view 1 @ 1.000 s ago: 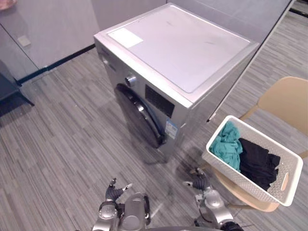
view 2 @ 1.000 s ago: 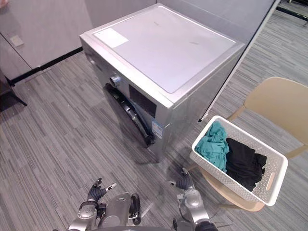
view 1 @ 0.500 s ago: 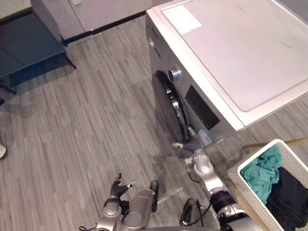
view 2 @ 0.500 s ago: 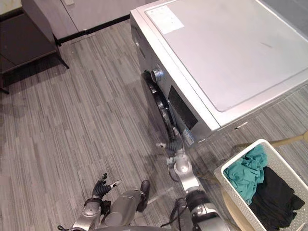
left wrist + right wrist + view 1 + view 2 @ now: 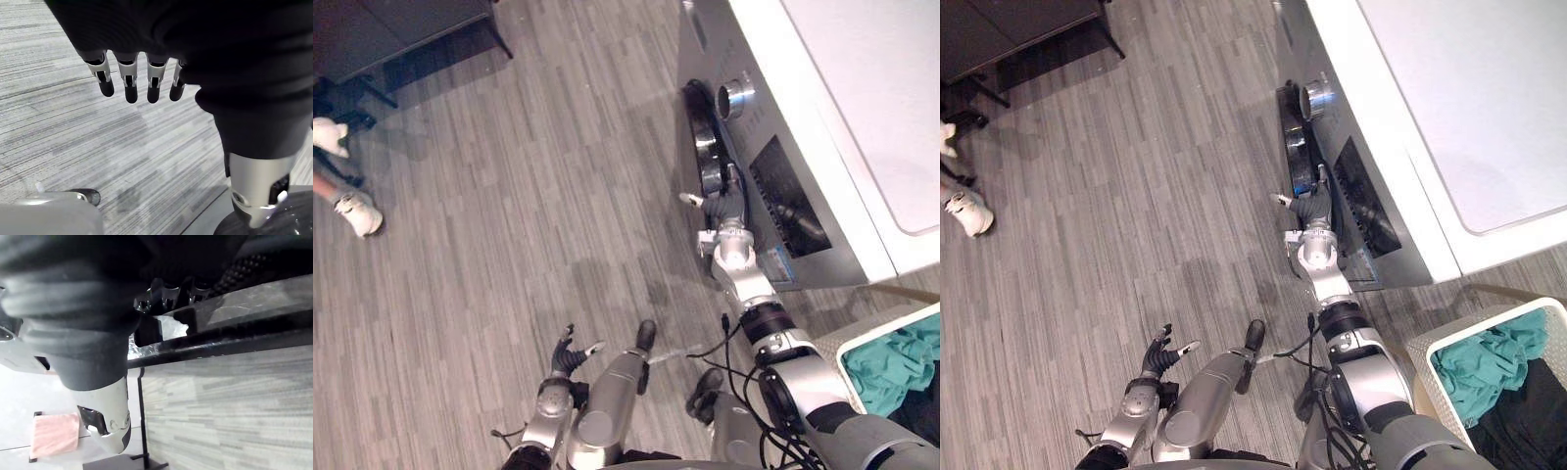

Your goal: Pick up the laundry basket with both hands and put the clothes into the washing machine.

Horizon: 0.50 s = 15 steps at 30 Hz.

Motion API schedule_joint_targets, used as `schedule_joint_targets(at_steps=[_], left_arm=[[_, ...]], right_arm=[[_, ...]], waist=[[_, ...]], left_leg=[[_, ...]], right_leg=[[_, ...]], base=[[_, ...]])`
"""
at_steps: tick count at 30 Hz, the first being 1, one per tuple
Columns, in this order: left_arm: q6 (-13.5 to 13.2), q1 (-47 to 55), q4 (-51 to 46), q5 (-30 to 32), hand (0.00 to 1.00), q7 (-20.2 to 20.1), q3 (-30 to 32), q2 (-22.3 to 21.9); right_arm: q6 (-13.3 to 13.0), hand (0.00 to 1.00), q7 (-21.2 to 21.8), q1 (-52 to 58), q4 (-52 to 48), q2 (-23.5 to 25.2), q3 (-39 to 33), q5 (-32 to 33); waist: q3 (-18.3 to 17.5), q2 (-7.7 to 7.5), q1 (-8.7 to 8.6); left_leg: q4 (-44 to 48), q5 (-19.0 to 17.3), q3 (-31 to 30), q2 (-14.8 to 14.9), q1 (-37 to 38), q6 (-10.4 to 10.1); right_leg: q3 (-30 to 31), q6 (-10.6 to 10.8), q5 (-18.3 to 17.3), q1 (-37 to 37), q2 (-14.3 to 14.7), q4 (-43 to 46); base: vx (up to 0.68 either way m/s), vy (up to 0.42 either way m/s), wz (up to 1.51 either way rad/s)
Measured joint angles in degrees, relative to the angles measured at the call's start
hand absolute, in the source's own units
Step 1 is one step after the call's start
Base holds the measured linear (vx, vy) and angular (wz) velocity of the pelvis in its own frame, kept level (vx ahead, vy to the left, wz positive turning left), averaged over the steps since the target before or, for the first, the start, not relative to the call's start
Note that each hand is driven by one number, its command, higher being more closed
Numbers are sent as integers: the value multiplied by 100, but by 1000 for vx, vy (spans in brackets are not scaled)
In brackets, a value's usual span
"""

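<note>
1. Since half a second ago the head camera has swung towards the floor in front of the silver-grey front-loading washing machine (image 5: 822, 127). The shift of the whole picture is therefore no move of the things.
2. The right hand (image 5: 722, 208) itself has moved. It was low at the machine's front, near the bottom of the round dark glass door (image 5: 703, 147), and now lies against the door's rim, higher up the front panel.
3. Whether it has hooked the rim or merely rests on it cannot be told; its wrist view shows the dark door edge crossing right in front of it.
4. The left hand (image 5: 570, 351) hangs relaxed and empty over the grey plank floor, well out from the machine's front.
5. This looks like the door being opened first, so the task is at an early stage, with the door slightly ajar and the basket not yet lifted.
6. The white perforated plastic laundry basket (image 5: 1420, 377) stands just beside the machine, off its near side corner, and neither hand touches it.
7. It holds a crumpled teal garment (image 5: 1474, 362) on the side nearer the machine and a black garment (image 5: 1533, 421) on the far side. Both are loosely heaped and likely to sag or snag when tipped.
</note>
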Motion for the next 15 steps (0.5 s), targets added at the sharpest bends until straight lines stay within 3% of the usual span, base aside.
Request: schedule_joint_targets(at_steps=[3,6,8,10,12,15], left_arm=[[0,-47,-44,-2,0,7,-193,1],[0,-68,-216,4,0,10,-354,22],[2,-123,-351,13,0,2,-373,7],[-5,-122,-557,24,0,-4,-369,-1],[-17,-107,-674,28,0,-5,-355,-17],[-18,-149,-687,26,0,-1,-320,-100]], right_arm=[[-4,0,-62,-242,72,164,19,346],[-131,0,-14,-654,30,486,64,501],[-187,0,340,-1128,-272,848,628,560],[-308,0,513,-1435,-734,943,1119,557],[-479,0,607,-1597,-1201,966,1389,554],[-522,0,569,-1580,-1420,965,1409,553]], waist=[[37,79,248],[76,165,499],[91,196,764],[91,205,904],[91,204,907],[113,167,864]], left_leg=[[-60,49,-312,23,-69,-78],[-187,52,-789,-76,-140,-160],[-220,69,-847,-98,-195,-186],[-208,174,-843,-98,-257,-207],[-177,272,-816,-93,-334,-221],[-144,275,-691,-51,-383,-222]], right_leg=[[-263,-93,-105,5,82,48],[-805,-161,-431,5,-29,405],[-1091,-204,-678,-1,-145,697],[-1304,-221,-818,36,-206,851],[-1437,-226,-869,46,-240,983],[-1354,-225,-868,-37,-251,1011]], base=[[-119,-108,46],[-112,-137,92],[-75,-148,76],[-24,-149,71],[2,-112,61],[4,-54,-13]])
